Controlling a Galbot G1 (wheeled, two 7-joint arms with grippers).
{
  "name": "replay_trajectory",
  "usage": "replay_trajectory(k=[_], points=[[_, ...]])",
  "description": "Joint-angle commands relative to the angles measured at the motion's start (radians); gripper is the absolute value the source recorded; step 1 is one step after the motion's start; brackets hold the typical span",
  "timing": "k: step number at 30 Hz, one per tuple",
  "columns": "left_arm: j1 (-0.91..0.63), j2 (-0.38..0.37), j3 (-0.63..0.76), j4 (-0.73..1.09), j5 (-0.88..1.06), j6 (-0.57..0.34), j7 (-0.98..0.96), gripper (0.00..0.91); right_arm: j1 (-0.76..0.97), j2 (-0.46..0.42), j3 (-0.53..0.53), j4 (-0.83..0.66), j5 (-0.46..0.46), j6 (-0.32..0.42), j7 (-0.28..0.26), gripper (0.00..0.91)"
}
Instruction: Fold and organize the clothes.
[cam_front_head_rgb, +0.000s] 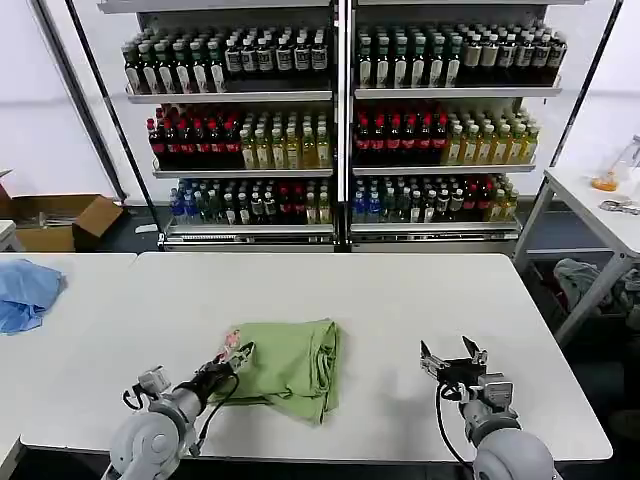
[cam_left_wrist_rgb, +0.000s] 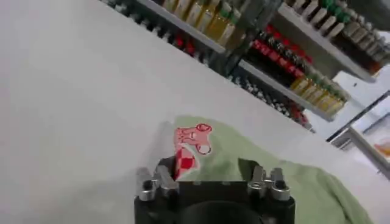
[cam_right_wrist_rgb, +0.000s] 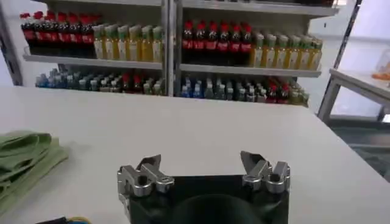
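Closest to the head camera, the left hand (cam_front_head_rgb: 232, 358) sits at the near-left edge of the light green short-sleeved cotton shirt (cam_front_head_rgb: 290, 365), fingers reaching over the fabric beside its red-and-white printed patch (cam_left_wrist_rgb: 192, 145); whether they pinch it I cannot tell. That shirt lies bunched in a rough rectangle on the white desk (cam_front_head_rgb: 400, 300), so folding looks well along, with tidying left. Well apart, the right hand (cam_front_head_rgb: 452, 361) hovers open, empty.

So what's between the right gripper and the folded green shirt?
Only bare white table lies between the right gripper and the light green cotton shirt, per the head view.
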Motion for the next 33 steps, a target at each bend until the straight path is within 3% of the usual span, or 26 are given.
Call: replay_trajectory(k=[1,19,23,29,33], points=[[0.008,-0.022,-0.045,0.020,-0.198,0.018,0.009,0.020,0.000,-0.001,0.001,0.006,0.002,0.000,0.002,0.907],[0.025,-0.064,-0.217,-0.037,-0.415,0.007,0.008,0.020,0.003,-0.016,-0.002,0.020,0.013,-0.002,0.005,0.907],[0.020,0.000,-0.337,-0.054,-0.365,0.002,-0.001,0.020,0.002,-0.016,-0.001,0.028,0.014,-0.002,0.005,0.907],[0.010,0.186,-0.535,-0.057,-0.158,-0.018,0.006,0.020,0.005,-0.027,0.005,0.040,0.026,-0.001,0.006,0.907],[-0.015,0.274,-0.604,-0.082,-0.086,0.024,0.015,0.020,0.012,-0.033,0.005,0.048,0.033,-0.002,0.006,0.907]])
